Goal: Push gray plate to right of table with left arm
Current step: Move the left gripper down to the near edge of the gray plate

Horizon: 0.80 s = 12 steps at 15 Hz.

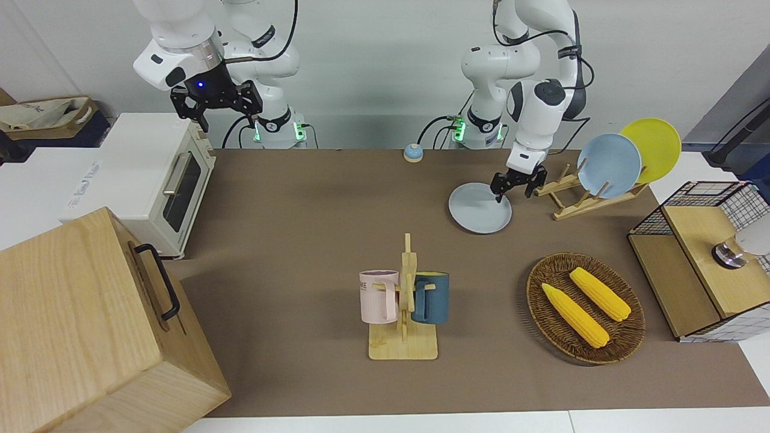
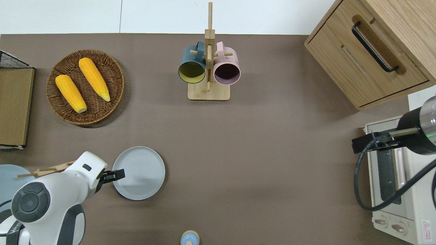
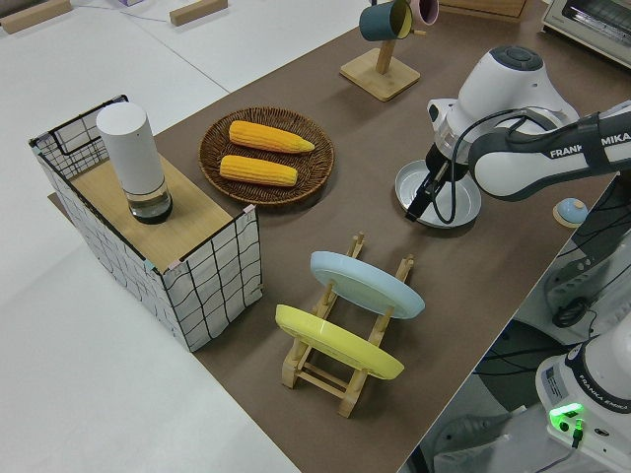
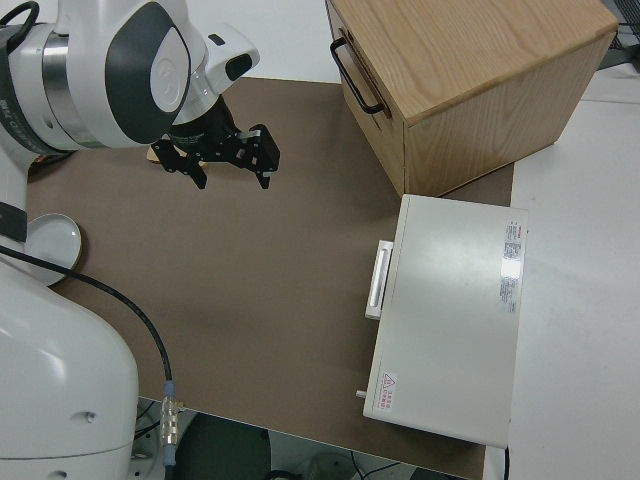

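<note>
The gray plate (image 1: pixel 479 208) (image 2: pixel 139 173) (image 3: pixel 463 202) lies flat on the brown table (image 1: pixel 313 228), toward the left arm's end and close to the robots. My left gripper (image 1: pixel 513 192) (image 2: pixel 117 174) (image 3: pixel 424 200) is low at the plate's rim on the side nearest the dish rack. Its fingers are open, one tip over the plate's edge and the other just outside it. Nothing is held. The right gripper (image 1: pixel 216 111) (image 4: pixel 228 172) is parked and open.
A wooden dish rack (image 1: pixel 571 201) with a bluer plate (image 1: pixel 609 165) and a yellow plate (image 1: pixel 652 147) stands beside the gray plate. A wicker basket (image 1: pixel 535 300) of corn, a mug rack (image 1: pixel 404 346), a small bell (image 1: pixel 412 153), a toaster oven (image 1: pixel 162 180) and a wooden cabinet (image 1: pixel 90 325) also stand here.
</note>
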Motion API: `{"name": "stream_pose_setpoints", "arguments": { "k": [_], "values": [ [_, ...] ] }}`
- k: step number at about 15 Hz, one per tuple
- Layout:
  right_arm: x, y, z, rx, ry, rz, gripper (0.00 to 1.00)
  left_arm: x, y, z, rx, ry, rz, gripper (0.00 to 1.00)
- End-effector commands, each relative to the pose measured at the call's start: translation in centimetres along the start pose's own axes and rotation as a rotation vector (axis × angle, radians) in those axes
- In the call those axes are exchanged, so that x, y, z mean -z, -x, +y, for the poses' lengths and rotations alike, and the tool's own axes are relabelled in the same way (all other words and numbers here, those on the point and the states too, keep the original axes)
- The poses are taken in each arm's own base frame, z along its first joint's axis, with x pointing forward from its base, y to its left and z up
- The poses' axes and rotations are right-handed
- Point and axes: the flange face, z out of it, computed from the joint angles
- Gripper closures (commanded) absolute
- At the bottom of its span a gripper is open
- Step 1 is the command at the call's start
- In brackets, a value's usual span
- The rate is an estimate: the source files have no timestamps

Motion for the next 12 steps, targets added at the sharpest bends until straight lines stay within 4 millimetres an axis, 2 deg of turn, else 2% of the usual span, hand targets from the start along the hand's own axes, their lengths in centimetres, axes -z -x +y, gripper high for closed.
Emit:
{"name": "stream_pose_setpoints", "arguments": {
  "k": [1,2,3,4,12],
  "values": [
    [0.39,0.32,0.14,-0.016,-0.004,-0.004,0.017,-2.71,0.72,-0.01,-0.001,0.021,0.016,0.19],
    [0.39,0.32,0.07,-0.015,-0.004,-0.004,0.017,-3.0,0.77,-0.01,-0.001,0.02,0.01,0.52],
    [0.39,0.32,0.06,-0.013,-0.004,-0.004,0.017,-3.19,0.81,-0.01,-0.001,0.02,0.006,0.81],
    [0.39,0.32,0.06,-0.013,-0.004,-0.004,0.017,-3.19,0.81,-0.01,-0.001,0.02,0.005,1.0],
    [0.39,0.32,0.06,-0.013,-0.004,-0.004,0.017,-3.09,0.74,-0.06,-0.002,0.019,0.007,1.0]
  ]
}}
